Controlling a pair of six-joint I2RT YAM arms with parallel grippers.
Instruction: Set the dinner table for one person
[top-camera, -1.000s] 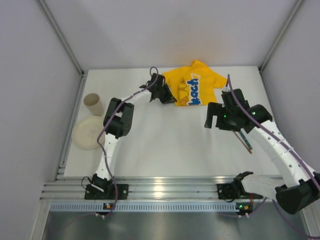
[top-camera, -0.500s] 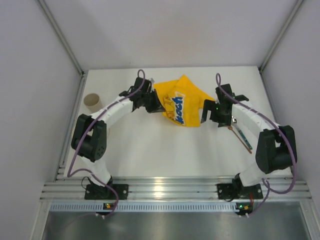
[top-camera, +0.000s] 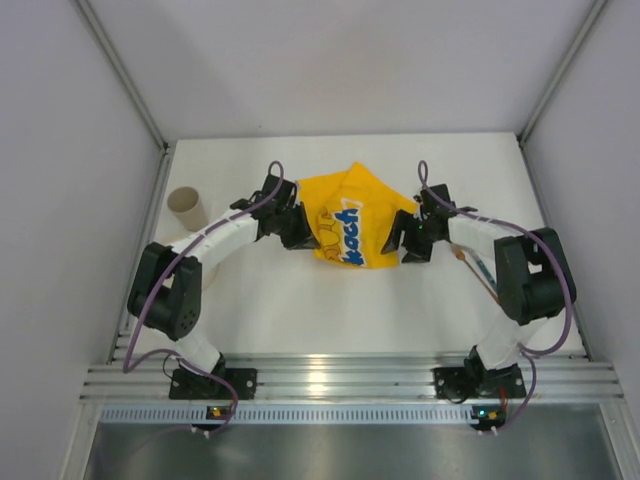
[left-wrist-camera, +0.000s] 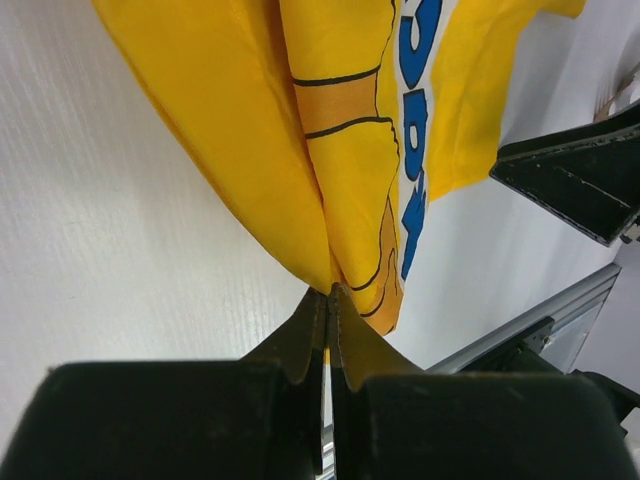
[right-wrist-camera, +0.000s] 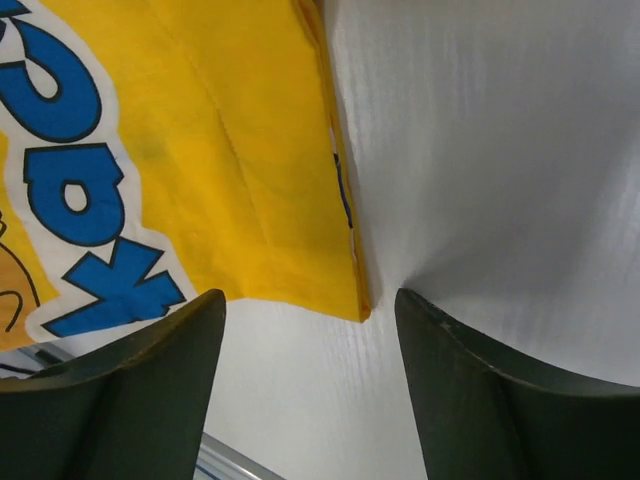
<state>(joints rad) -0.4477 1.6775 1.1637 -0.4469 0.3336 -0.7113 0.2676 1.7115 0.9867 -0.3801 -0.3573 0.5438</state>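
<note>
Two robot arms work a yellow mat (top-camera: 348, 222) near the middle of the white bench (top-camera: 300, 310), a little toward its far edge, in the opening step of laying one place setting. The left fingers (left-wrist-camera: 328, 325) are clenched on a gathered fold of the mat, apparently to draw it flat across the bench. The right fingers (top-camera: 408, 240) stand released, spread on either side of the mat's opposite corner without pinching it, probably lined up to take hold. The bench itself spans the whole floor of the enclosure, from rail to rail. A cup (top-camera: 186, 206) waits upright near the left edge, and a thin utensil (top-camera: 487, 277), too slender to identify, lies near the right edge. The mat's printed design is creased and only partly legible, and the left arm (top-camera: 170, 290) hides part of the bench by the left edge.
</note>
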